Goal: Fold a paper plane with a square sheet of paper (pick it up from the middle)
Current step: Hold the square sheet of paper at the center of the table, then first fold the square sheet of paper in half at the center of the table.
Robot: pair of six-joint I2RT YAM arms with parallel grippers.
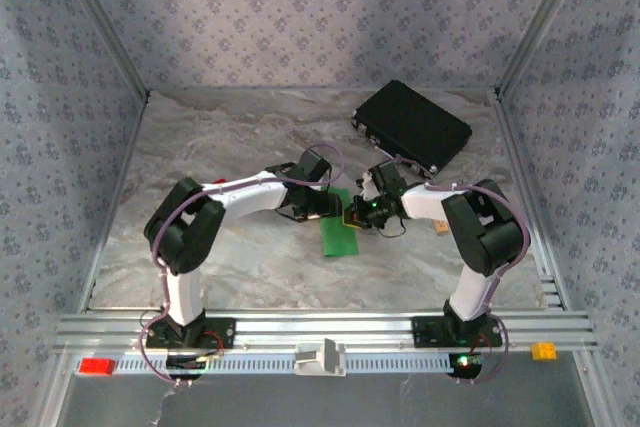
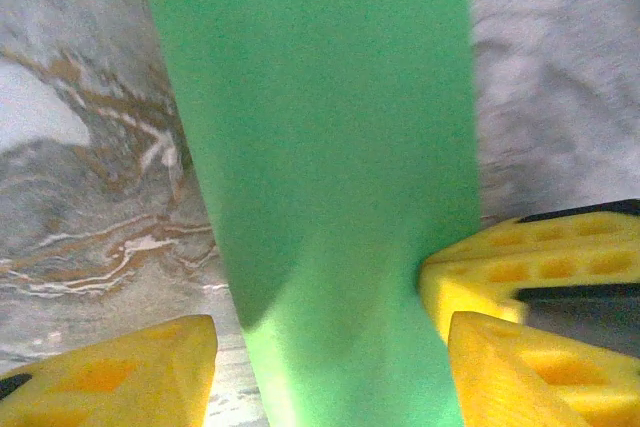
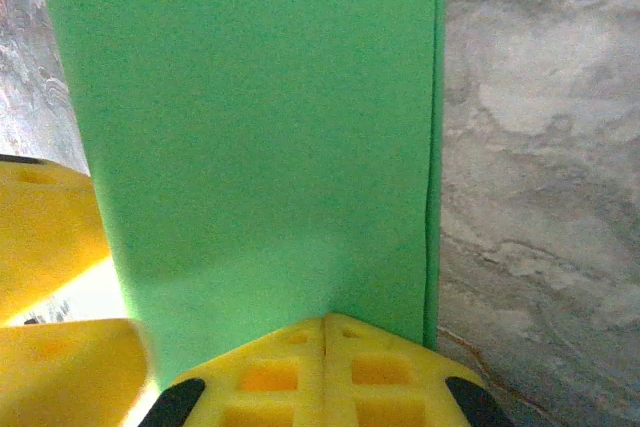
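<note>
- Bench [image 1: 250, 137]: a marbled grey-and-tan top, walled on three sides by patterned panels, seen from above.
- Rail [image 1: 320, 327]: a silver strip across the near edge, with both arm bases bolted to it.
- Left arm [image 1: 240, 197] and right arm [image 1: 470, 217]: white and black, each bent inward so that they meet near the middle of the bench.
- Case [image 1: 412, 125]: black and flat, lying at an angle in the far right corner, well apart from the paper.
- Paper [image 1: 340, 235] [image 2: 320, 147] [image 3: 250, 127]: bright green, folded to a long strip (a doubled edge runs down its right side in the right wrist view). It lies mid-bench, its far end just beyond the two hands.
- Left hand [image 1: 335, 209] [image 2: 330, 332]: released, its yellow fingers [image 2: 130, 367] spread to either side of the strip.
- Right hand [image 1: 365, 212] [image 3: 325, 322]: clenched, its tips meeting about midway along the strip. Whether paper is pinched between them cannot be told.
- Red block [image 1: 97, 366]: at the rail's left end.
- Orange block [image 1: 543, 350]: at the rail's right end.
</note>
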